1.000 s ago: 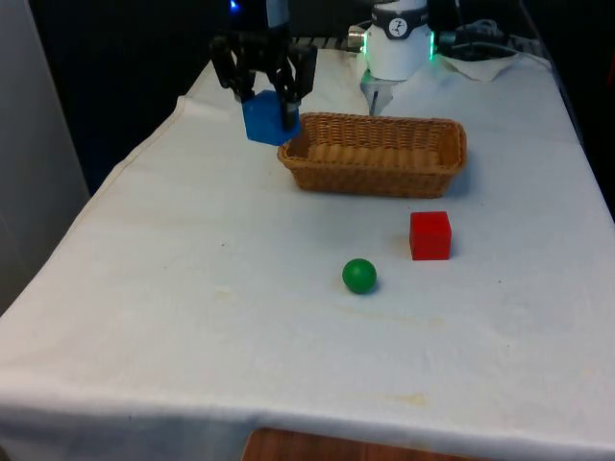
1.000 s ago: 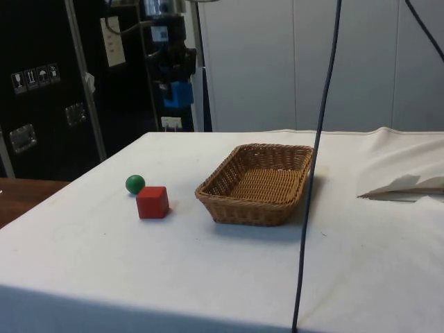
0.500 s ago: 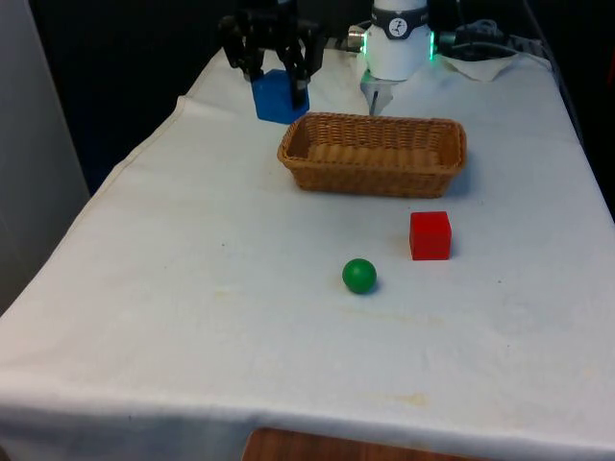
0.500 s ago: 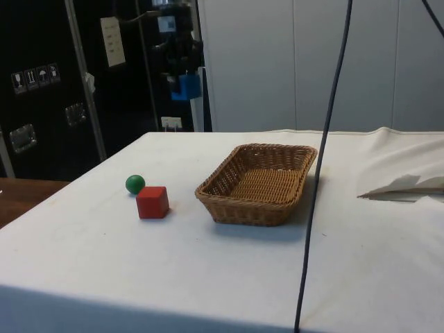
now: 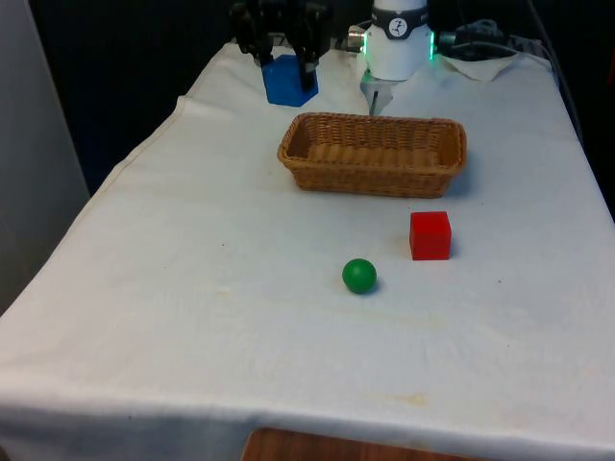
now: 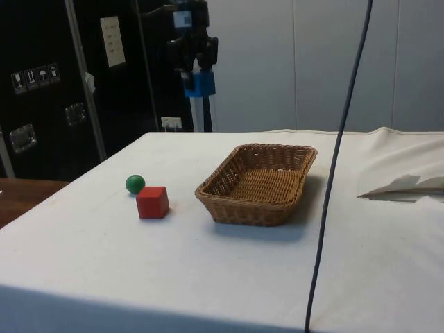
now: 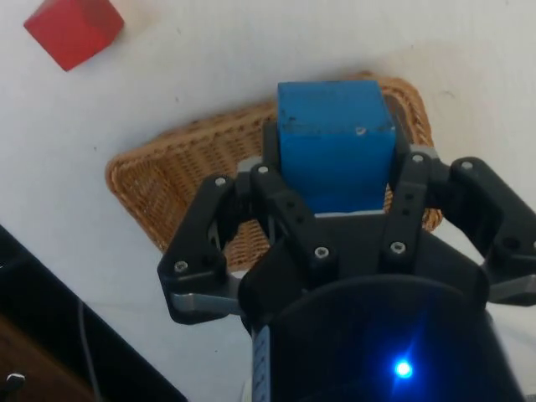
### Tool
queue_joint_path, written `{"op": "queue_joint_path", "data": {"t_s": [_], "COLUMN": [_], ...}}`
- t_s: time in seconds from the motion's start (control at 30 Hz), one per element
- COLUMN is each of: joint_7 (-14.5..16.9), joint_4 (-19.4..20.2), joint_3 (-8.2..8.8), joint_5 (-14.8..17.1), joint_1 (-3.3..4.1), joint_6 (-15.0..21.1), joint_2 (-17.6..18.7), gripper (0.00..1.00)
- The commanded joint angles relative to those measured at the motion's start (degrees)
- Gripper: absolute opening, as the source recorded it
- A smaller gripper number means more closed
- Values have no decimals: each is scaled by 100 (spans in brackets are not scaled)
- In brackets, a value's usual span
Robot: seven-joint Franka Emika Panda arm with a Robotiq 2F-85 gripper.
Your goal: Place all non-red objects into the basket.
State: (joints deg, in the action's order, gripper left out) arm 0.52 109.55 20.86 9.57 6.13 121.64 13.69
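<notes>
1. Blue block [image 5: 289, 80] is clamped in the jaws of the gripper [image 5: 282, 60], high above the surface, near the basket [image 5: 373, 153].
2. Looks rigid and light; flat opposite faces are the place to grip.
3. Cube, no long axis, hangs roughly square.
4. Green ball [image 5: 359, 276] still out; red block [image 5: 430, 235] stays.

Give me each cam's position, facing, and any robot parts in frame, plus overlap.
Front view: across the table at the woven wicker basket; gripper, arm base visible.
Side view: from the table's side; gripper holds the blue cube high.
Wrist view: looks down past the fingers onto the basket.
All share the basket, blue cube and red cube.
</notes>
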Motion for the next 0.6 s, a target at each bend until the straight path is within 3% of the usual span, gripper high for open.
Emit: {"op": "queue_joint_path", "data": {"t_s": [0.0, 0.03, 0.07, 0.57], "joint_7": [0, 6, 11, 80], "joint_4": [143, 63, 258, 1209], "joint_3": [11, 0, 11, 0], "joint_5": [-46, 0, -52, -103], "joint_1": [11, 0, 11, 11], "joint_6": [120, 23, 166, 498], "joint_2": [-120, -52, -218, -974], "gripper": [4, 4, 4, 4]}}
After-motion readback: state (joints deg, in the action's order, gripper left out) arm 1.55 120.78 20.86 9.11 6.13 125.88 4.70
